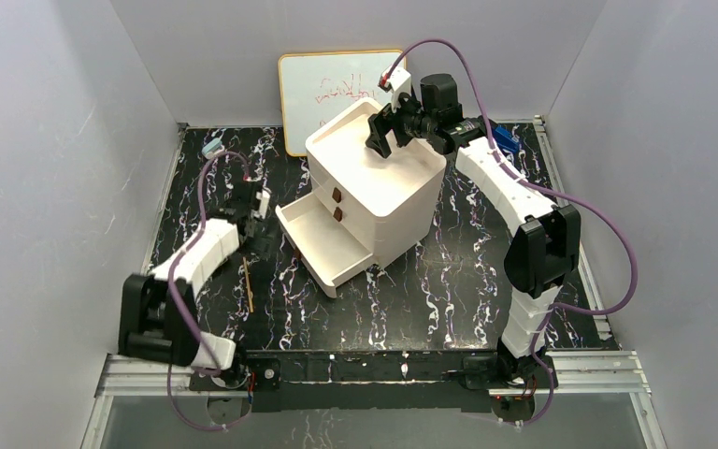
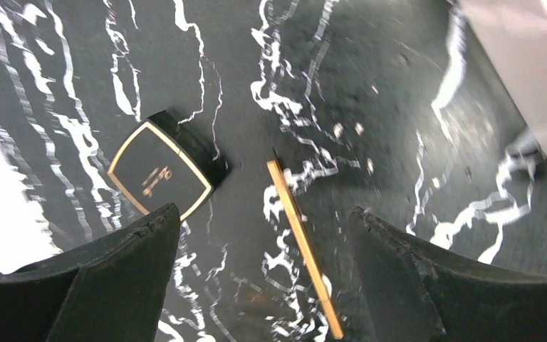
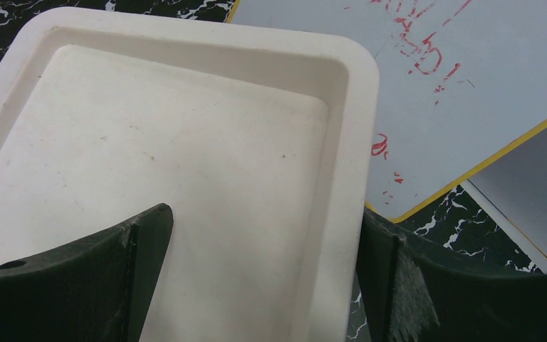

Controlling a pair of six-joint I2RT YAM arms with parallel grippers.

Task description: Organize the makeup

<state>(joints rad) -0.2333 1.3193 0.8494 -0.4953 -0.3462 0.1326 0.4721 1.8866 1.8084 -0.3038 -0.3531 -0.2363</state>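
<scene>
So the makeup I can actually see right now is the dark square compact [image 2: 158, 173] with its gold trim and the thin stick [image 2: 293, 221]. Both are lying flat on the black marbled tabletop [image 2: 399, 107], near each other but not touching. The stick is pretty much lined up under the gap of my left claw [image 2: 263, 214], with the compact off to one side by a fingertip. That claw is spread wide and has nothing in it. My guess is it's lined up that way so a straight drop would land a finger on either side of the stick. Just beside all this is the white drawer unit [image 1: 388, 192], with its lower drawer [image 1: 323, 245] pulled out toward my left arm. I figure it's open so there's somewhere to drop stuff without a long reach. My right claw [image 3: 265, 214] is also fully open and empty, hanging over the unit's recessed top tray [image 3: 342, 142], maybe parked there to stay out of the way. Behind the unit a whiteboard [image 1: 332, 89] with red scribbles leans on the back wall. I can't spot the puff, palette or brushes in any view.
</scene>
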